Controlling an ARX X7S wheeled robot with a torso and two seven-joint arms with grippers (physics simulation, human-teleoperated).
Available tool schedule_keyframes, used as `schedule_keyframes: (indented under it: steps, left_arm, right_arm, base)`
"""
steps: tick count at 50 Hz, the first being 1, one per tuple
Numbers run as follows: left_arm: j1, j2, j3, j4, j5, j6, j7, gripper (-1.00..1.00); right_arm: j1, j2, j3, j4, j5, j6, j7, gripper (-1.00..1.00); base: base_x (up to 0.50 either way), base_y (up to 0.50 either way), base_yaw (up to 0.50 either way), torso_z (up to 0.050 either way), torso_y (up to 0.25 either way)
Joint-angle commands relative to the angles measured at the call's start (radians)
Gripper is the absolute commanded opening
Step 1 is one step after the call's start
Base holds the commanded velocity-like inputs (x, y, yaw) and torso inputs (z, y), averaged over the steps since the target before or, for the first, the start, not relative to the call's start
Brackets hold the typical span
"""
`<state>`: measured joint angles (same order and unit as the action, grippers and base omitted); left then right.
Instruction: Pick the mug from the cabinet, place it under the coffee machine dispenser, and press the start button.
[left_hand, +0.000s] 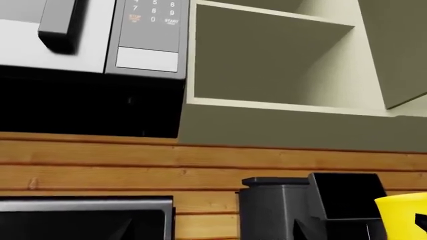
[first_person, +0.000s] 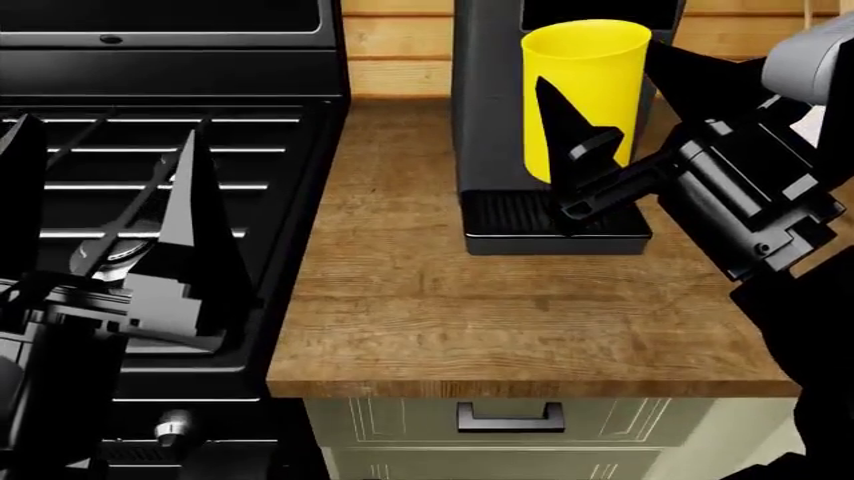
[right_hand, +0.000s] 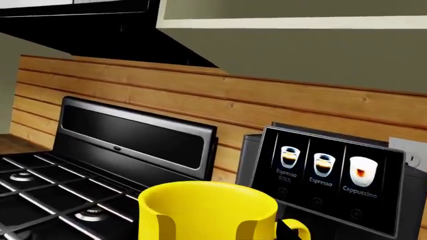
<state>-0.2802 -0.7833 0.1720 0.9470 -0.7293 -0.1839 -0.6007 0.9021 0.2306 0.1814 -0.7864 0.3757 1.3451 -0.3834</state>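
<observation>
The right pincer (first_person: 587, 165) is clenched around the plain bright yellow tapered mug (first_person: 583, 95), one black finger (first_person: 567, 125) lying across its front wall. The mug hangs upright above the ribbed black drip tray (first_person: 554, 220) of the tall dark grey boxy coffee machine (first_person: 487, 100); whether its base touches the tray is hidden by the pincer. At 3 o'clock of the mug, the right arm's bulky black wrist block (first_person: 741, 195) stands over the wooden plank counter (first_person: 534, 310).

The left pincer (first_person: 114, 230) hovers at 9 o'clock, well apart from the mug, its long black fingers (first_person: 200, 220) spread wide and released above the black gas stove (first_person: 174, 150) with pale grates. Below the counter edge, at 6 o'clock, sits a pale green drawer with a dark handle (first_person: 510, 415).

The right wrist view alone shows the machine's slanted black panel (right_hand: 330, 175) with three pale cup icons just behind the mug's rim, and the mug's small handle (right_hand: 293, 231). The left wrist view alone shows the open, pale green wall cabinet (left_hand: 280, 65), a silver microwave (left_hand: 93, 35) beside it, and the wooden plank backsplash (left_hand: 133, 165) beneath.
</observation>
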Motion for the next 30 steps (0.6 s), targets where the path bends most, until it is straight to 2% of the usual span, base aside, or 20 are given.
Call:
schedule_keyframes:
  steps: [1,6,30]
  left_arm:
    - [-0.004,-0.005,-0.003,-0.005,-0.014,-0.006,-0.013,1.00]
    - [-0.011,-0.014,0.012,0.001,0.002,-0.030,-0.020,1.00]
    - [0.006,-0.021,0.004,-0.004,-0.010,-0.015,-0.031,1.00]
  right_arm:
    - [0.003,0.002,-0.012,0.007,-0.011,-0.009,0.005,-1.00]
    - [-0.006,0.008,-0.044,0.050,-0.034,-0.039,0.024,-1.00]
    - [-0.014,0.019,-0.073,0.105,-0.048,-0.062,0.052,-1.00]
  base:
    - [0.00,0.00,0.00,0.000,0.000]
    - [0.00,0.00,0.00,-0.014,0.000]
    - [0.00,0.00,0.00,-0.050,0.000]
